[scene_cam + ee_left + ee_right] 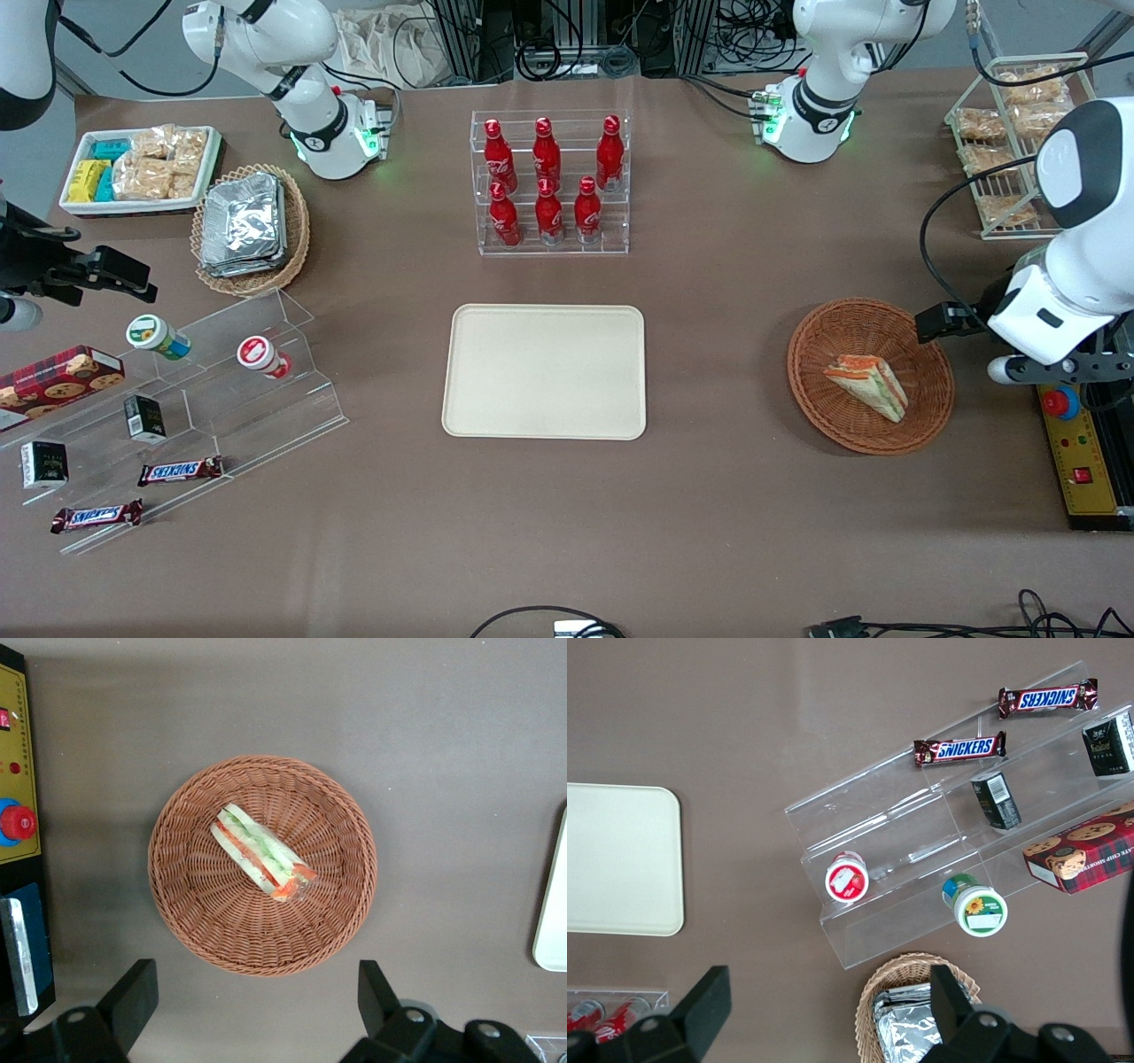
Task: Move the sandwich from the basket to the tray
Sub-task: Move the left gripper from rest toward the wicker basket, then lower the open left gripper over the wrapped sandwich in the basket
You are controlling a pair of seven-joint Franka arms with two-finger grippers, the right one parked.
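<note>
The sandwich point(868, 388) point(261, 853), a clear-wrapped wedge with orange and green layers, lies in the round brown wicker basket point(802, 372) point(177, 895) toward the working arm's end of the table. The cream tray point(545, 372) point(554, 912) point(620, 859) lies flat at mid-table with nothing on it. My left gripper point(941, 323) point(253, 992) hangs high above the table just outside the basket's rim, a little farther from the front camera than the sandwich. Its fingers are open wide with nothing between them.
A clear rack of red cola bottles point(549, 182) stands farther from the front camera than the tray. A yellow control box with a red button point(1076, 452) point(13, 815) sits beside the basket. A wire snack rack point(1010, 133) stands near the working arm's base.
</note>
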